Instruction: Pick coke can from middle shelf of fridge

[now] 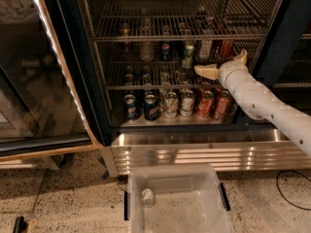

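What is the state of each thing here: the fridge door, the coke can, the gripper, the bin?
fridge: glass door swung open to the left.
coke can: upright on the middle shelf, not gripped.
gripper: open, inside the fridge, just in front of the coke can.
clear bin: no lid, on the floor below the fridge.

You have a speckled terrazzo floor (pixel 58 193) carrying the fridge's ribbed steel base (pixel 194 152), a clear plastic bin (pixel 133 198) just before it, and a thin black cable (pixel 279 183) at right. The cream gripper (pixel 224 64) hovers well above, fingers spread, at the middle shelf (pixel 146 87).
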### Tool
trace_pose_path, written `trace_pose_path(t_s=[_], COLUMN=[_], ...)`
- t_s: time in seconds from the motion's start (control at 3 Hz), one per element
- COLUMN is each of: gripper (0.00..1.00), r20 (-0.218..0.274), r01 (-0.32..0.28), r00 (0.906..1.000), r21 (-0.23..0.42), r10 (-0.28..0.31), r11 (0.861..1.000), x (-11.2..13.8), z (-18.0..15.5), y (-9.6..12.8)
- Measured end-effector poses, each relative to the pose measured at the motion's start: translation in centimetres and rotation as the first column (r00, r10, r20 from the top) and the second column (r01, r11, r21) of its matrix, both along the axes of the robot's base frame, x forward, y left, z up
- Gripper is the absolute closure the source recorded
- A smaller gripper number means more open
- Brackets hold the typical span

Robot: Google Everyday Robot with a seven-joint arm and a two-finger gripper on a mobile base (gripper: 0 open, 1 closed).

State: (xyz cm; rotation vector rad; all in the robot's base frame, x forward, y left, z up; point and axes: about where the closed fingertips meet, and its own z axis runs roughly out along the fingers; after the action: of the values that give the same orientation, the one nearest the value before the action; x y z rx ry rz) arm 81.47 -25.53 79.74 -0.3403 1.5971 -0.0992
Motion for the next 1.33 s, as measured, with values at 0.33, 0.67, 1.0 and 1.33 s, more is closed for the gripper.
trace_pose_path(t_s=[0.33,0.67,1.0,1.33], gripper=[0.00,0.00,0.00,0.00], r20=[0.040,0.096,0.128,0.140], r01=[-0.004,0.017,0.038,0.062], r00=[0.9992,0.9951,0.9905,0.9871], r21=[0.005,0.058,0.096,0.118], r10=[0.004,-0.023,-0.050,-0.078], r11=[1.000,0.998,0.995,0.991], x=[2.0,4.6,6.5,7.6], z=[0.4,1.5,2.0,2.0], y=[0.8,0.9,0.8,0.4])
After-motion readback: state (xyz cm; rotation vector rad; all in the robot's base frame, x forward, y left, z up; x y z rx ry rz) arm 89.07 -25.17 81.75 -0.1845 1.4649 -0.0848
